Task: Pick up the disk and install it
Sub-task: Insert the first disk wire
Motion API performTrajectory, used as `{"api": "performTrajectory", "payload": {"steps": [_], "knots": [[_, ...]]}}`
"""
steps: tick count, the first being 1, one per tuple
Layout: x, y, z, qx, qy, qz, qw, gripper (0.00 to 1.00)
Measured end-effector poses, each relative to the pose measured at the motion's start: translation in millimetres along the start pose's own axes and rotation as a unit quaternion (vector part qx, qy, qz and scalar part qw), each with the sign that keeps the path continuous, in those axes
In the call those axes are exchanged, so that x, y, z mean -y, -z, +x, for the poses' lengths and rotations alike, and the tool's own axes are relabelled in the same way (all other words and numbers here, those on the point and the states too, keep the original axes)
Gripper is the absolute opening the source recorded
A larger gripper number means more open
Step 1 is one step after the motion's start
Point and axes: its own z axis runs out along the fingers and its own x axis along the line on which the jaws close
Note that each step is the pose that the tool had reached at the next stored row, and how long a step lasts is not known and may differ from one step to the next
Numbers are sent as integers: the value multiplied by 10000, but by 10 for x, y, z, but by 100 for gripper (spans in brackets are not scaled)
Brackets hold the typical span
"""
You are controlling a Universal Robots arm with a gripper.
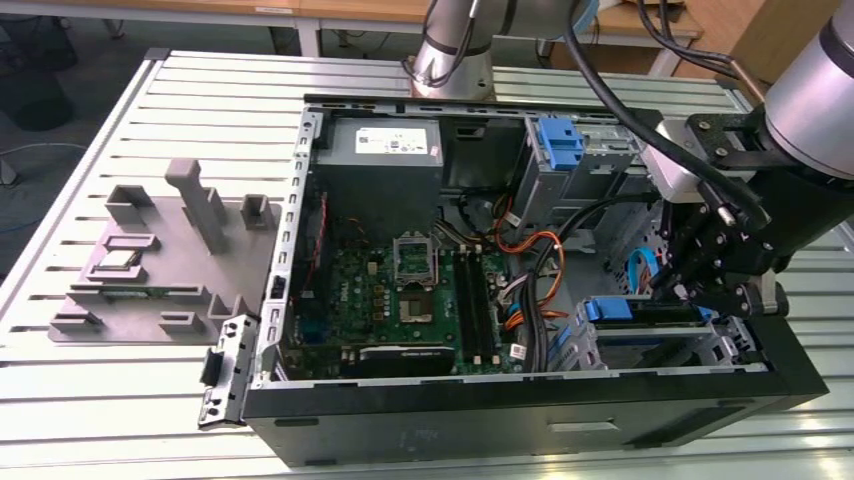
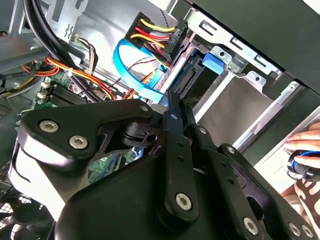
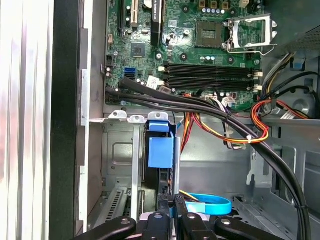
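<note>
The disk [image 1: 638, 312] sits in the drive cage [image 1: 667, 350] at the front corner of the open computer case, on the exterior view's right. Its blue carrier frame shows along the edge. In the first wrist view the disk [image 3: 161, 150] stands edge-on in the metal bay, blue tab facing the camera. My gripper [image 1: 694, 292] hangs just above it, at the disk's connector end. In both wrist views my gripper [image 3: 173, 207] [image 2: 171, 100] is nearly shut, fingertips clamped on the end of the disk [image 2: 192, 77].
A blue flat cable [image 2: 132, 65] and orange-yellow wire bundles [image 3: 240, 135] run close by the gripper. The motherboard [image 1: 400, 290], a grey box [image 1: 380, 145] and a bare blue bracket [image 1: 561, 140] lie further in. A grey fixture [image 1: 160, 260] stands beside the case. A person's hand [image 2: 305, 145] rests outside it.
</note>
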Motion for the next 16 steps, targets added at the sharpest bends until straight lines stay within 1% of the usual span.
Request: {"api": "performTrajectory", "payload": {"steps": [16], "knots": [[-17,-24,11,0,1,10,10000,16]]}}
